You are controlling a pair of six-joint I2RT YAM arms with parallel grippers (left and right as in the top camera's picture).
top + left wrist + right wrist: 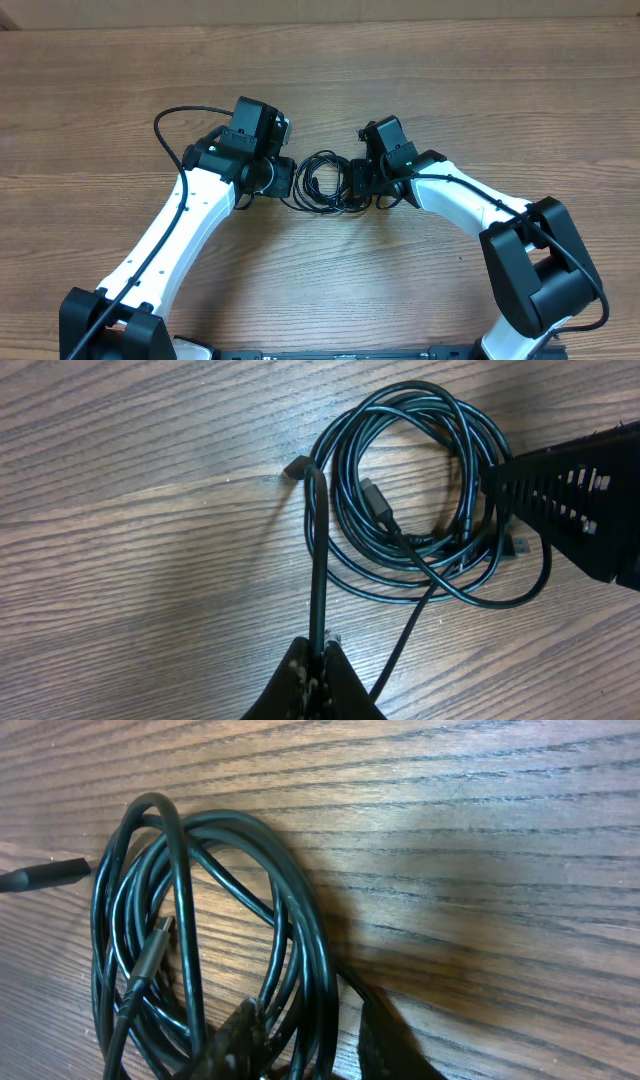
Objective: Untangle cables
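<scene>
The cables [322, 182] are a coil of thin black cords lying on the wooden table between my two grippers. In the left wrist view the coil [420, 480] lies ahead, with a plug end [292, 468] at its left and another plug [376, 498] inside the loops. My left gripper [320, 660] is shut on one straight strand that leads to the left plug. My right gripper [315, 1040] is open, its fingers straddling several strands at the coil's [190, 920] right side. It shows as a black perforated finger [570, 490] in the left wrist view.
The wooden table [500, 90] extends all round the coil. Both white arms reach in from the near edge, the left arm [190, 215] and the right arm [470, 205]. A thicker arm cable [175, 115] loops out by the left wrist.
</scene>
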